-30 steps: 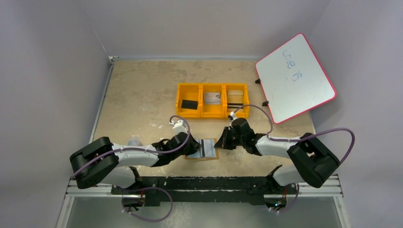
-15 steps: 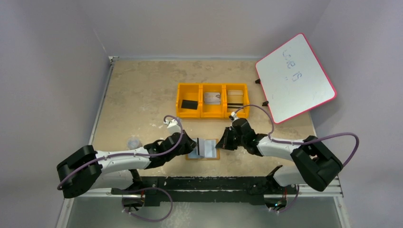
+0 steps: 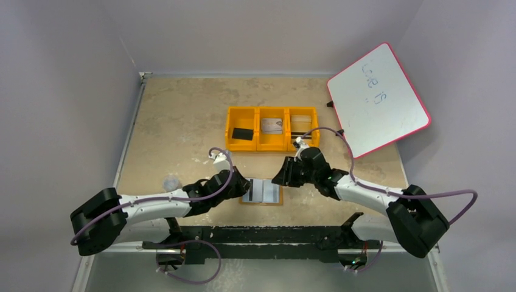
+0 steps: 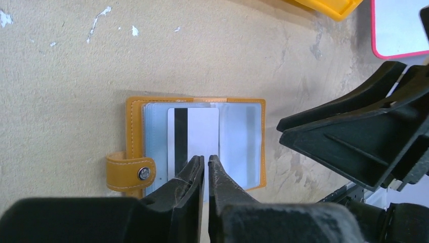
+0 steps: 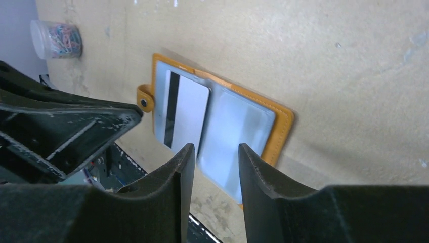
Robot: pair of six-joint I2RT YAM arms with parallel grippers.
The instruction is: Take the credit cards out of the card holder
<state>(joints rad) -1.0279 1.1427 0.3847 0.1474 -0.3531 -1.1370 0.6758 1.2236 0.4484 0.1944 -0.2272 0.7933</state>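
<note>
Lifted back, the right gripper [image 5: 212, 152] hangs half open above the card holder [image 5: 283, 124]; the left gripper [image 4: 206, 164], nearly closed, hovers over the credit card [image 4: 197, 134].

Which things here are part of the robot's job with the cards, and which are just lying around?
For the job: tan leather card holder, lying open; pale plastic credit card with black stripe, on it; left gripper hovering over that card; right gripper open above.
Lying about: orange three-compartment plastic tray; pink-rimmed whiteboard; small clear jar of paper clips.
</note>
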